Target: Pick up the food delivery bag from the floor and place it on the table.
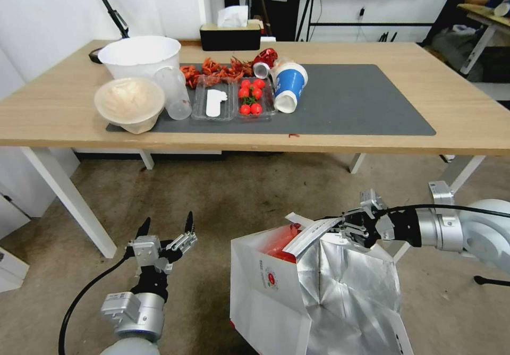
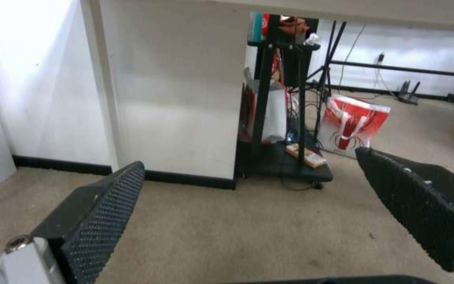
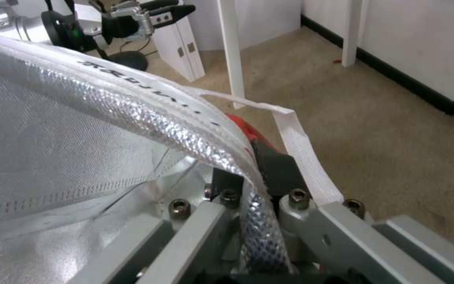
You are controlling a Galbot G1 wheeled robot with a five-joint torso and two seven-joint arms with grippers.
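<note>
The food delivery bag (image 1: 276, 286) stands upright and open on the floor (image 1: 223, 195), just in front of the table's (image 1: 467, 116) near edge: white and boxy, crinkled silver foil lining showing, a round red logo on its side, red at the mouth, white strap handle (image 3: 303, 146) arching over the rim.

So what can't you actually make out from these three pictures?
- Bottom of the food delivery bag: cut off by the head view's lower edge, so whether it touches the floor is unclear.
- Bag contents: something red inside, hidden by the wall and foil flap.
- Logo print: too small to read.
- Right pincer tips: in the right wrist view, buried in the bag's folded rim.
- Left pincer: open, holding nothing.
</note>
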